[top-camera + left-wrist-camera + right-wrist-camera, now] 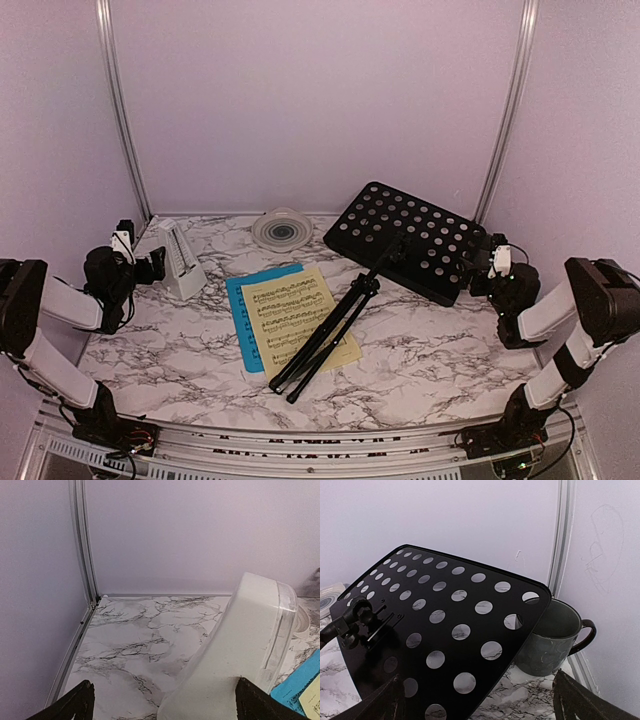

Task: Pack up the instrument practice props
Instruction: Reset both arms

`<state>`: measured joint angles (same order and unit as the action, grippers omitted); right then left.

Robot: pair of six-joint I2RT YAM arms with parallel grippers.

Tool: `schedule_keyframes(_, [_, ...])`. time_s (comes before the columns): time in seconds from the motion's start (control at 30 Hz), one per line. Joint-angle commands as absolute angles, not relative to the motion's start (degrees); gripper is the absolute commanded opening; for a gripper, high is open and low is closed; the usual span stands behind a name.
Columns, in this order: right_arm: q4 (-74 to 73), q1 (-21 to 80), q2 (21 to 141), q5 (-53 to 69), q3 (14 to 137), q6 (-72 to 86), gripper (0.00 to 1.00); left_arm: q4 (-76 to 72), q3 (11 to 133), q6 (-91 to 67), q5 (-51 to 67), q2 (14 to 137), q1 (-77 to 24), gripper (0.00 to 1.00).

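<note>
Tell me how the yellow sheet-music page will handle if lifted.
The yellow page looks thin and flat, so it would probably flop. The stand's folded legs lie across it, so pulling may snag or tear it. It overlaps the blue page, which might slide along.

Props spread across my counter (440, 340).
Black punched music stand (410, 240) lies tipped, folded legs across the yellow page (290, 310), which overlaps the blue page (262, 276); white metronome (180, 262) upright, far left.
</note>
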<state>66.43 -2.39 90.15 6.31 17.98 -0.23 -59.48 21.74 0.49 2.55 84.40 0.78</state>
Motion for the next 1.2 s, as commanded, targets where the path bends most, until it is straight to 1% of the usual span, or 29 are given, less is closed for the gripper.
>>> schedule_keyframes(0.0, [67.76,-1.93,90.45,5.82,19.34,0.09,1.0,-61.39,22.86,1.03,3.44,84.75,0.58,0.99])
schedule_keyframes(0.1, [67.76,-2.01,90.44,5.8,19.34,0.14,1.0,-61.36,22.85,0.97,3.39,84.79,0.54,0.95])
schedule_keyframes(0.17, [67.76,-1.95,90.44,5.8,19.4,0.09,1.0,-61.38,22.81,1.08,3.59,84.76,0.59,0.99])
schedule_keyframes(0.2, [67.76,-1.9,90.44,5.8,19.42,0.15,1.0,-61.66,22.62,1.3,4.12,84.69,0.56,0.99])
schedule_keyframes(0.33, [67.76,-1.99,90.44,5.86,19.38,0.09,1.0,-62.18,22.37,1.69,5.27,84.72,0.57,0.99])
schedule_keyframes(0.83, [67.76,-1.99,90.44,5.88,19.38,0.14,1.0,-60.48,23.38,-0.07,3.56,84.9,1.41,0.99])
schedule_keyframes(1.17, [67.76,-2.0,90.44,5.84,19.35,0.09,1.0,-61.61,22.68,-1.25,0.32,84.8,1.45,0.99])
